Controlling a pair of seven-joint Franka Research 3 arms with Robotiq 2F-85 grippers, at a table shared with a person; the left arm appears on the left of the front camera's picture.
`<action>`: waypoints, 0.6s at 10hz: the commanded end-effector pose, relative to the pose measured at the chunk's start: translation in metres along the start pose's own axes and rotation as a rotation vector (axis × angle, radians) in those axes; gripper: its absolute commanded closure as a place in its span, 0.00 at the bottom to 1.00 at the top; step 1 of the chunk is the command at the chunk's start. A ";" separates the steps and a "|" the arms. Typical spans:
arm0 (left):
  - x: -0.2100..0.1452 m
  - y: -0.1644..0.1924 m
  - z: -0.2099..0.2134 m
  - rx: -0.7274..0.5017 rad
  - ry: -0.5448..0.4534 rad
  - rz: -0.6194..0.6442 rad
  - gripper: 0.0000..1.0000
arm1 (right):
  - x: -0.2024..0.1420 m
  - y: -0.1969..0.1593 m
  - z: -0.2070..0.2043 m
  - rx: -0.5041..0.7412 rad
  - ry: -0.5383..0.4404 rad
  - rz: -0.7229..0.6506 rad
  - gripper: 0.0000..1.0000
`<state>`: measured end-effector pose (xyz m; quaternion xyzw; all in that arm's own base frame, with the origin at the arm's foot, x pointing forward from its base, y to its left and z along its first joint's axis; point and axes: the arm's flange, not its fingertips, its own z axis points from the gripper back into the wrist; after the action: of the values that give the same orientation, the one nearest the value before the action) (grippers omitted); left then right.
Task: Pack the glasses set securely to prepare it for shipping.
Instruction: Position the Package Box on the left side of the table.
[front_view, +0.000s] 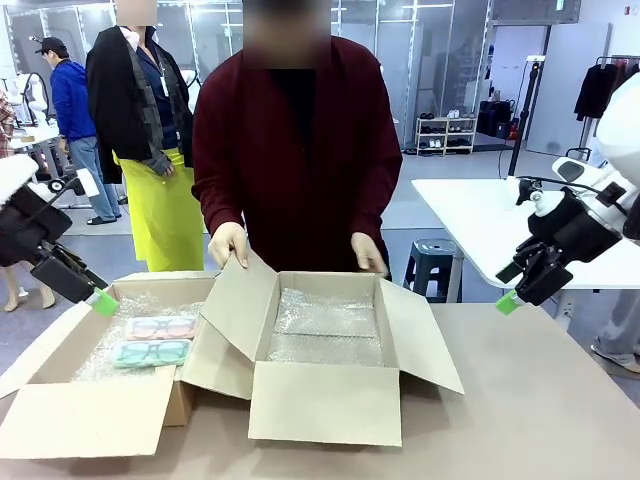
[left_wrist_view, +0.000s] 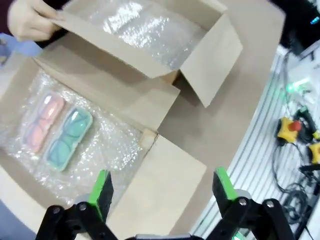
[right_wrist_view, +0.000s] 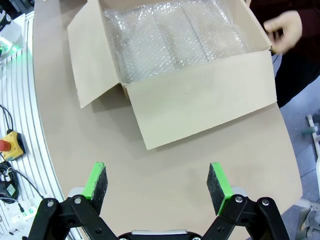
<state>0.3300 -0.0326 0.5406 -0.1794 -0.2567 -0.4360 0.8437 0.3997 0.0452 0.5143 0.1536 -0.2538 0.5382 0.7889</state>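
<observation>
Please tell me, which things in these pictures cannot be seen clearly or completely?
- Front view: the left gripper is mostly behind its own body, so its opening is unclear there.
- Front view: the spectacles inside the pink case and green case are too small for detail.
- Right wrist view: the person's hand is motion-blurred.
- Left wrist view: the left box is cut by the bottom edge.

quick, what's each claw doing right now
Left claw: open, holding nothing.
Right claw: open, holding nothing.
</observation>
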 end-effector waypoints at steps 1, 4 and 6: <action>0.000 -0.003 -0.003 0.011 0.018 -0.002 0.00 | 0.002 0.000 0.002 0.002 0.008 0.004 0.00; 0.000 -0.003 -0.003 0.011 0.018 -0.002 0.00 | 0.002 0.000 0.002 0.002 0.008 0.004 0.00; 0.000 -0.003 -0.003 0.011 0.018 -0.002 0.00 | 0.002 0.000 0.002 0.002 0.008 0.004 0.00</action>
<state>0.3296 -0.0352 0.5384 -0.1816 -0.2498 -0.4478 0.8391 0.3996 0.0453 0.5143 0.1536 -0.2538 0.5382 0.7889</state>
